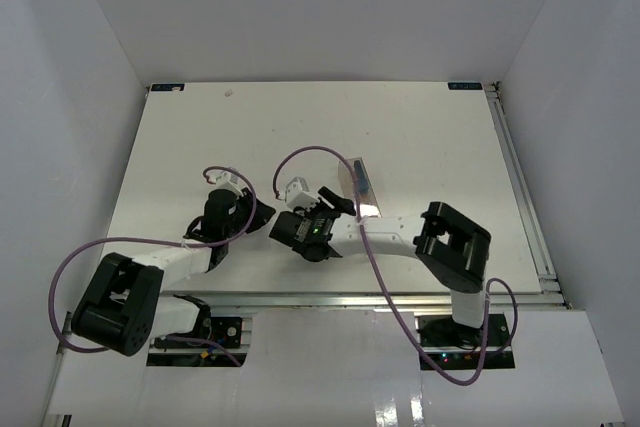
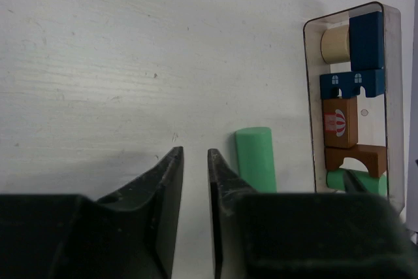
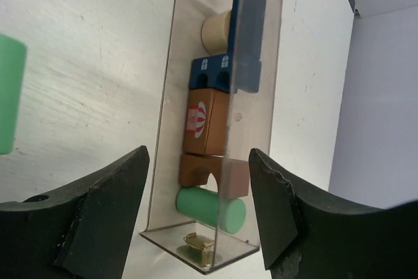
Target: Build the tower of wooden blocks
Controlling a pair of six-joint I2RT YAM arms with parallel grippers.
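A clear plastic box (image 3: 261,63) lies on the table and holds a tan cylinder (image 3: 217,31), blue pieces (image 3: 212,73), a brown brick (image 3: 204,122) with a balloon print, a brown arch (image 3: 196,169) and a green cylinder (image 3: 209,208). My right gripper (image 3: 199,153) is open, with its jaws on either side of the box's near end, not touching it. A second green cylinder (image 2: 255,159) lies loose on the table just right of my left gripper (image 2: 196,155). The left jaws stand a narrow gap apart with nothing between them. The box (image 2: 353,96) is to the right in the left wrist view.
In the top view both wrists (image 1: 228,192) (image 1: 320,222) sit mid-table with the box (image 1: 362,187) just beyond the right one. White walls surround the table (image 1: 420,137). A metal rail (image 1: 520,187) runs along its right edge.
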